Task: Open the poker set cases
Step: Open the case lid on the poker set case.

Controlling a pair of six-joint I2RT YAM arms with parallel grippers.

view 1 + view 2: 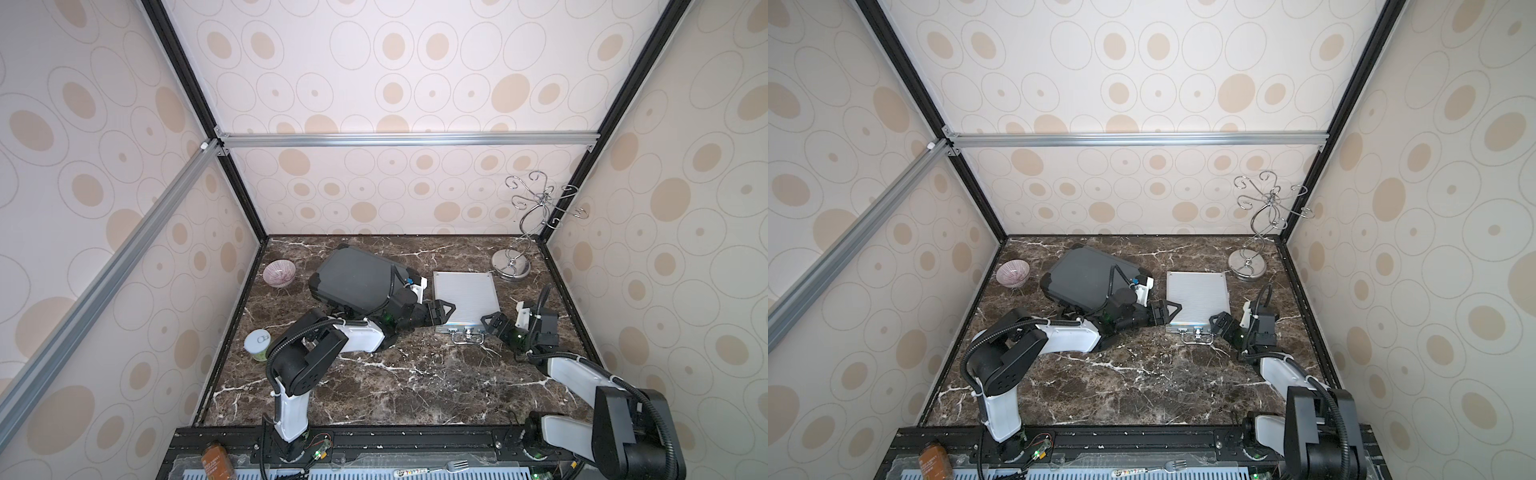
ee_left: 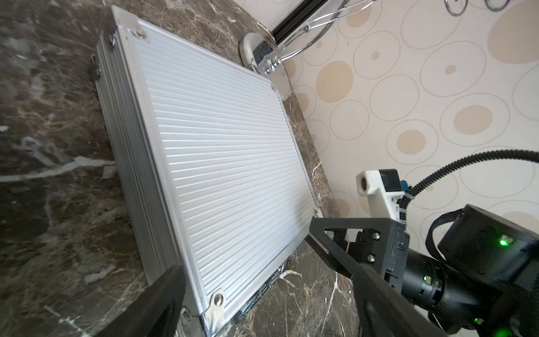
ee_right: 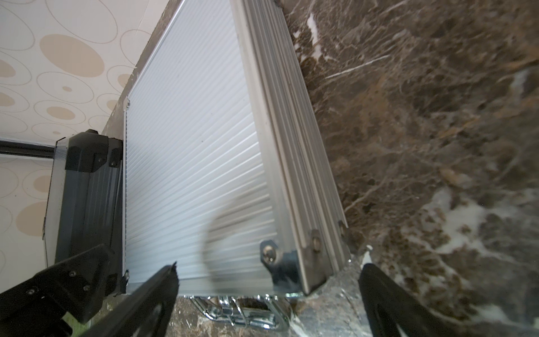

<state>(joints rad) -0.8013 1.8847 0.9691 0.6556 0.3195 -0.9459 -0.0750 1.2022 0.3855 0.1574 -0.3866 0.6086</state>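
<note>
In both top views, the silver case [image 1: 465, 297] is seen lying flat and shut on the table [image 1: 415, 386], right of the middle. The dark case [image 1: 357, 276] is set just to its left and a bit farther back. It is also shut and partly hidden by the left arm. The left gripper [image 1: 444, 313] is placed at the near left corner of the silver case, and the right gripper [image 1: 492, 322] at the near right corner. The handle [image 1: 467, 337] is seen on the near edge, between them.

In the left wrist view, the left gripper [image 2: 262, 280] is spread wide, with the near left corner of the silver case between its jaws. Nothing is held. Whether the case is touched cannot be told.

In the right wrist view, the right gripper [image 3: 269, 268] is spread wide too, with the near right corner between its jaws. Nothing is held here either.

The silver case is judged to be stiff metal, and heavy if it is full. The ribbed lid looks smooth and may be slippery. It is best taken at the near edge by the handle, where latches are likely found, though they cannot be made out clearly.
</note>
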